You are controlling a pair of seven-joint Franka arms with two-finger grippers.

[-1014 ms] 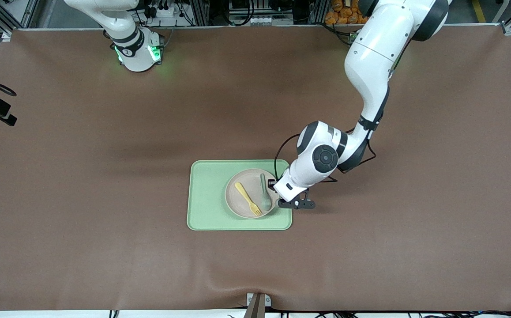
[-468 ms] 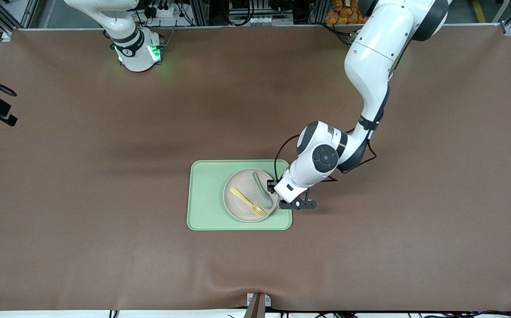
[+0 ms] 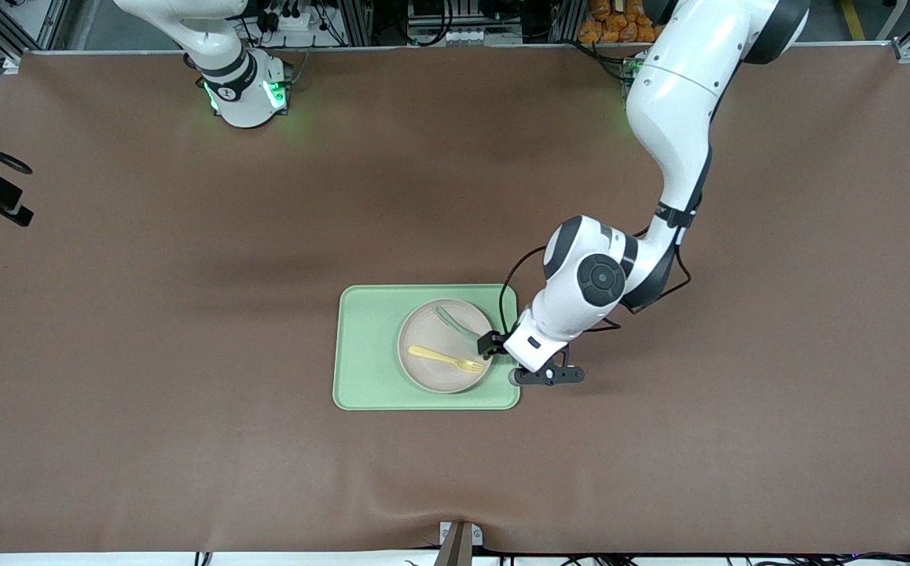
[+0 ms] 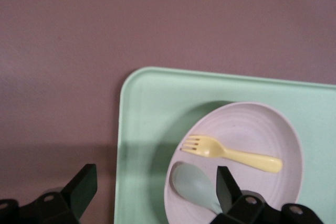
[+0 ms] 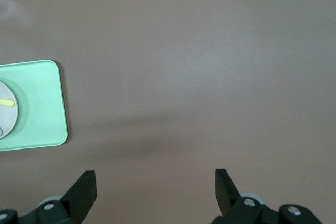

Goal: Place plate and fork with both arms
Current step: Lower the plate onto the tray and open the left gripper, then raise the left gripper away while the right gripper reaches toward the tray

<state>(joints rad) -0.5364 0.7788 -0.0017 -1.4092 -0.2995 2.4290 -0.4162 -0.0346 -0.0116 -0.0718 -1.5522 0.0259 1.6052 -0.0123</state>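
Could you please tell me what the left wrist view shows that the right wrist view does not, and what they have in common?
Only the left wrist view shows the spoon, the whole fork and most of the plate, under the open left gripper. Only the right wrist view shows a wide stretch of bare table under the open right gripper. Both show the green tray, plate and fork handle.

On the desk [image 3: 188,354] lies the tray [image 3: 365,354], and on it, toward the left arm's end, sits the plate [image 3: 431,376] carrying the fork [image 3: 445,359] with the spoon [image 3: 455,325] beside it, farther from the front camera, the left pincer [image 4: 152,192] over the tray's edge.
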